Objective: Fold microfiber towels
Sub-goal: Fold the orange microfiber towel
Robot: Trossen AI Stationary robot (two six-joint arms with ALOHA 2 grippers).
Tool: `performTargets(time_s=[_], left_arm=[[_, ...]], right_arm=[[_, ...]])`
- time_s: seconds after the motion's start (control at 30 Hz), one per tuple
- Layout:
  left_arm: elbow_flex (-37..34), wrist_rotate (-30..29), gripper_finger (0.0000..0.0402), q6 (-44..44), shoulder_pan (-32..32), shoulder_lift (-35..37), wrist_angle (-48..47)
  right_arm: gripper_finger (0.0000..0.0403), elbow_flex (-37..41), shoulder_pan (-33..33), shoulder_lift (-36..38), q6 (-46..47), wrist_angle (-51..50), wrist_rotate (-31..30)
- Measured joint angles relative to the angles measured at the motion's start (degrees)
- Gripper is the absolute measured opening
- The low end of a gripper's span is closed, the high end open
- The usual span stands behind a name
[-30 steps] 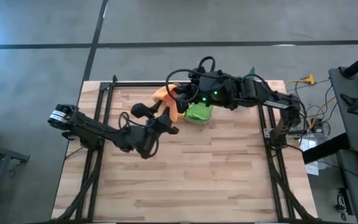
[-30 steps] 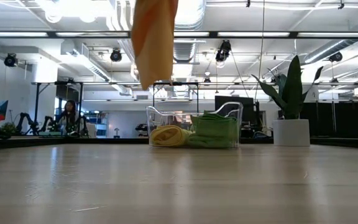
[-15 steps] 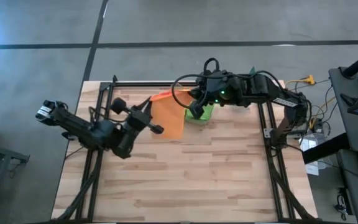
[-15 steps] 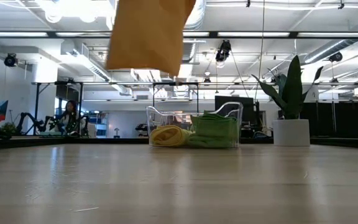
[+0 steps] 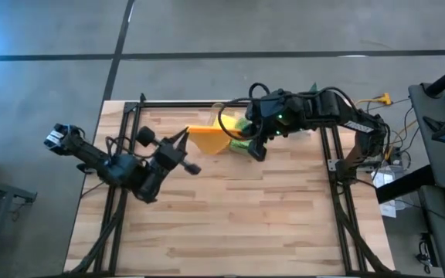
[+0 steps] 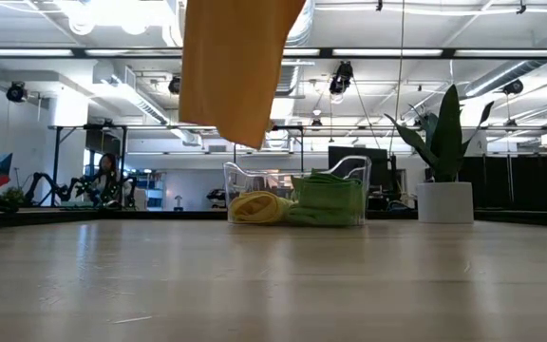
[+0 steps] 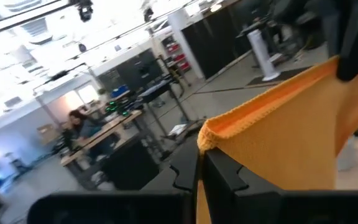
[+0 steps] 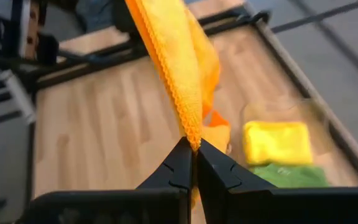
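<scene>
Left end effector (image 7: 199, 163) | right end effector (image 8: 192, 155) | both clamped on soft, looped-pile orange towel (image 5: 207, 137) edges

The orange towel (image 8: 185, 68) is soft, nubbly matt cloth with a stitched edge. The counter (image 5: 230, 224) is pale planked wood, smooth with a faint sheen. The bin (image 6: 297, 195) is clear glossy plastic.

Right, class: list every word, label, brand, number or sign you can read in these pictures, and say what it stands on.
There is no readable text in any view.
Orange towel, yellow towel, green towels and clear bin: plain, with no label showing.
White plant pot: no marking visible.
Room behind the table, with screens and desks: any signs there are too small or blurred to read.
</scene>
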State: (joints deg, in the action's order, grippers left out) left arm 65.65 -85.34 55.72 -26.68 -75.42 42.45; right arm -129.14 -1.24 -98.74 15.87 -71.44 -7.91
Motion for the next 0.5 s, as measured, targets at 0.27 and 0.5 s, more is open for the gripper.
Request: performTargets(time_s=[0.27, 0.5], left_arm=[[-0.75, -0.03, 0.0001, -10.34, -7.94, 0.05, 0.26], [-3.61, 2.01, 0.0001, -19.65, -12.71, 2.67, -2.04]], right_arm=[[0.0008, 0.07, -3.89, 0.02, 0.63, -6.0, 2.17], [0.0008, 0.64, -7.82, 0.04, 5.58, -8.03, 3.84]])
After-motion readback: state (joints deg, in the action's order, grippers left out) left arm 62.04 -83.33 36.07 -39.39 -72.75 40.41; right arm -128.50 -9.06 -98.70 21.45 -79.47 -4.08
